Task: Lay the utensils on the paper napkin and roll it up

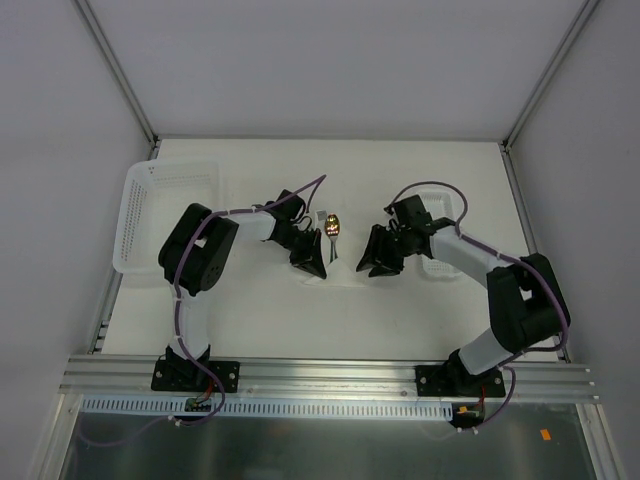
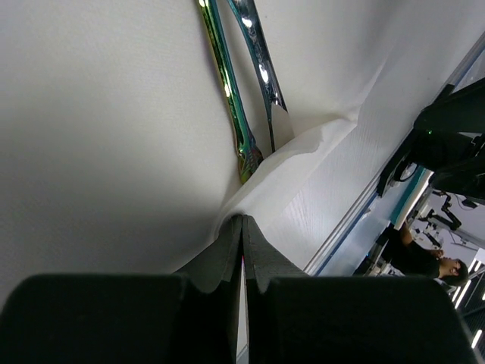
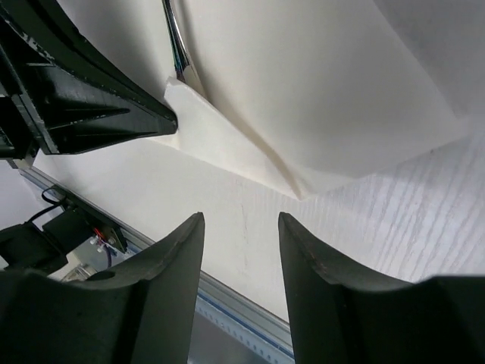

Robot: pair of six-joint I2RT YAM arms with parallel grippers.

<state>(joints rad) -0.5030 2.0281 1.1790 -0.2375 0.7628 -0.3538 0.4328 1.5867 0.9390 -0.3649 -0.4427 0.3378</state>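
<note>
White table (image 1: 400, 170), grey walls around. Paper napkin (image 2: 295, 163) lies mid-table between both arms. Spoon (image 1: 334, 224) on it, long axis 12 to 6 in the top view, gold bowl at 12, handle toward 6. Fork (image 2: 261, 61) just beside it, parallel. Near napkin edge is lifted and folded over the utensils' lower ends. Left gripper (image 2: 242, 221), at 7 from the bowl, is clamped on that raised fold. Right gripper (image 3: 241, 224), at 4, has its fingers parted over bare table, holding nothing. White basket (image 1: 165, 210) at 9.
</note>
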